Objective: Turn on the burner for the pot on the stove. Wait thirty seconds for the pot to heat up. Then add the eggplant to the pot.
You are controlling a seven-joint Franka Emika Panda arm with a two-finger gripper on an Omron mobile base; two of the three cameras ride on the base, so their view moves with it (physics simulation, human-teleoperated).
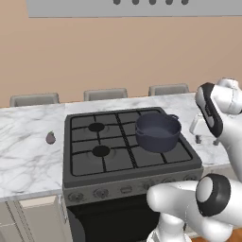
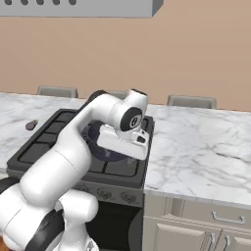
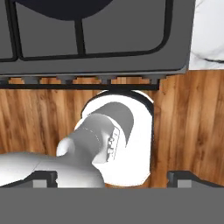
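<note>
A glossy white robot arm [image 2: 68,152] built from thick, rounded tube segments. Dark grey to black bands and round caps mark its joints. The hand [image 2: 122,139] is a flat white block. Two small dark finger tips [image 3: 43,177] end the gripper.

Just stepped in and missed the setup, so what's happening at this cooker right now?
A white robot arm is poised over the front right of the dark grey gas stove, its gripper open and holding nothing, above the front edge with the knob row. The round dark blue-grey pot sits on the right front grate. The small purple eggplant lies untouched on the marble counter left of the stove. No flame is visible.
</note>
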